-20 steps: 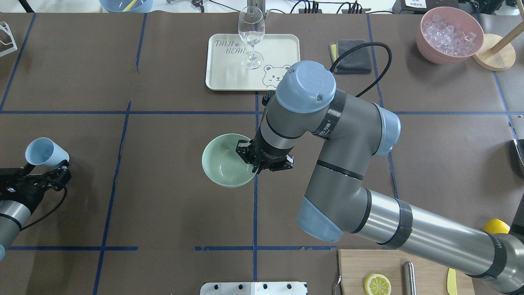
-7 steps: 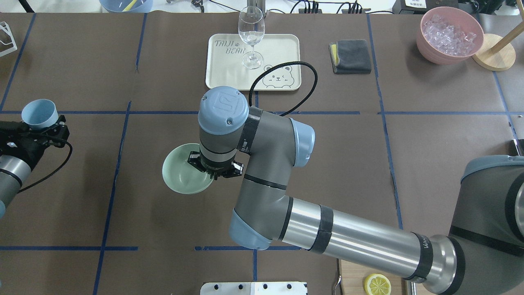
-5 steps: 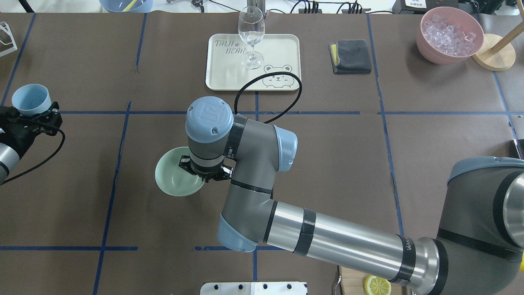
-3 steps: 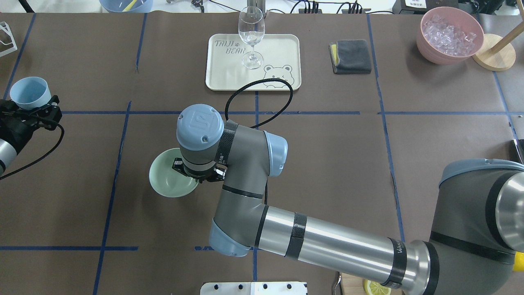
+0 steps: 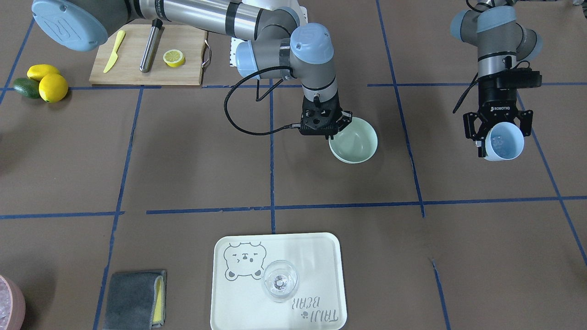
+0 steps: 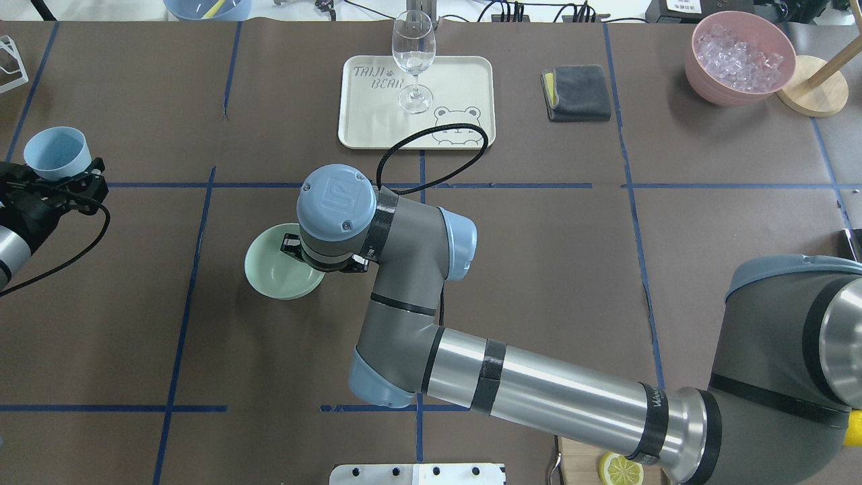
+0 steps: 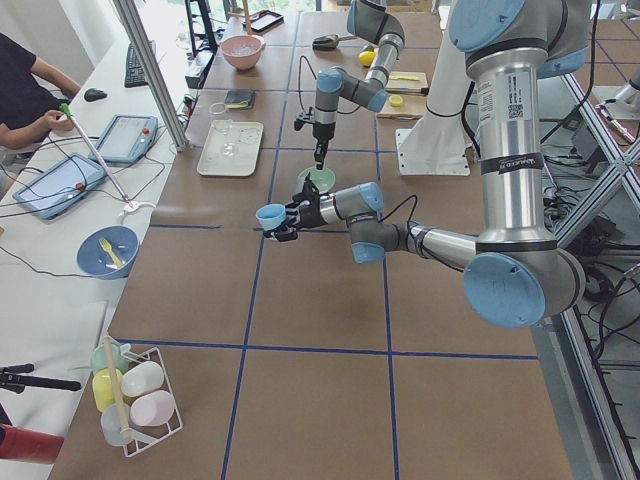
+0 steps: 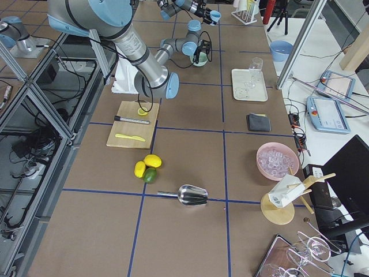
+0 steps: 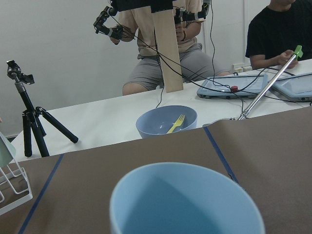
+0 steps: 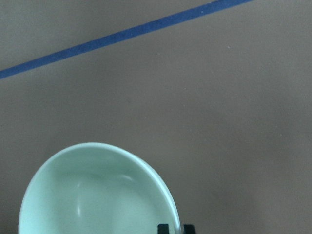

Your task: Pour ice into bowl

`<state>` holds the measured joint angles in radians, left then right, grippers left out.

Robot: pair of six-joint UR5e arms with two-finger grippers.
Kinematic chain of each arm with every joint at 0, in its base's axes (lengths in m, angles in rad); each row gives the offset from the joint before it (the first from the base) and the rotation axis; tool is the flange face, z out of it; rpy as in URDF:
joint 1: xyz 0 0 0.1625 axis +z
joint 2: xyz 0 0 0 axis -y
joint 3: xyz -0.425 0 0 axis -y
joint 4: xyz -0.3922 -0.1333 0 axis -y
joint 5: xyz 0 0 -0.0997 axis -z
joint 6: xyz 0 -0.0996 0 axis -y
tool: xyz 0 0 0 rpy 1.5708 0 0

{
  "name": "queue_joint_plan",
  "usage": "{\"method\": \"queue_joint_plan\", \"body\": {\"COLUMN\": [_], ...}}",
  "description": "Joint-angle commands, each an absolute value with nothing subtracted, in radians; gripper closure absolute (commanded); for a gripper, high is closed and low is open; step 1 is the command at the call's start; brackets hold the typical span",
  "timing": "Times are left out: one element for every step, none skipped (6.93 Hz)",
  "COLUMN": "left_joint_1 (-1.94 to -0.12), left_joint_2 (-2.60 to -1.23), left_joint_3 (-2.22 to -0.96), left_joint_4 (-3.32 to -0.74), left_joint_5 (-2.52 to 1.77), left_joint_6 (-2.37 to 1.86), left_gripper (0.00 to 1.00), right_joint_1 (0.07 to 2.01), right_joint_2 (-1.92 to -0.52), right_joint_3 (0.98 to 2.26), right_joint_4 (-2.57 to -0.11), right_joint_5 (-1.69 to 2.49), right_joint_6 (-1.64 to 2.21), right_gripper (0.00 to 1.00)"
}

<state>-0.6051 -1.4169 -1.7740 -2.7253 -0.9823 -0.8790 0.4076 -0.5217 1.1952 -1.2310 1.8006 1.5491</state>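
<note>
Right fingers [image 10: 163, 229] are mostly cut off in the wrist view, and the wrist hides them overhead. They sit narrow, pinching the bowl [image 5: 355, 146] rim at its 10 o'clock in the front view. Can't tell if the bowl touches the bench [image 5: 183, 160]. Left fingers [image 5: 468, 128] clamp the blue cup [image 5: 506, 149], at the bowl's 3 o'clock, well apart. Ice [image 5: 500, 141] inside the cup is faint; the cup wall hides it in the left wrist view.

Bright, even light from above across the room views; only a faint, soft shadow under the mint-green bowl [image 5: 355, 149]; white glare streaks on the right arm [image 6: 559, 397]; the light blue cup [image 9: 185, 204] looks soft, close to the lens.
</note>
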Motion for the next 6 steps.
{"method": "queue_joint_plan", "body": {"left_joint_1": [-0.598, -0.597, -0.600, -0.589, -0.553, -0.485], "left_joint_2": [-1.423, -1.431, -1.425, -1.425, -1.424, -1.425], "left_joint_3": [-1.789, -1.795, -1.799, -1.804, -1.802, -1.804], "left_joint_4": [-2.732, -2.727, -2.727, -2.727, -2.724, -2.724], "left_joint_5": [-1.012, -1.006, -0.997, -0.945, -0.904, -0.793], "left_joint_6": [-0.879, -0.877, -0.876, -0.879, -0.885, -0.900], "left_gripper": [1.00, 1.00, 1.00, 1.00, 1.00, 1.00], "right_joint_1": [0.429, 0.461, 0.510, 0.553, 0.564, 0.580], "right_joint_2": [-0.520, -0.519, -0.534, -0.573, -0.662, -0.755], "right_joint_3": [1.190, 1.236, 1.294, 1.361, 1.461, 1.553], "right_joint_4": [-1.215, -1.226, -1.248, -1.290, -1.295, -1.295], "right_joint_5": [1.790, 1.802, 1.856, 1.935, 1.942, 1.948], "right_joint_6": [1.557, 1.555, 1.554, 1.551, 1.543, 1.540], "right_gripper": [0.00, 0.00, 0.00, 0.00, 0.00, 0.00]}}
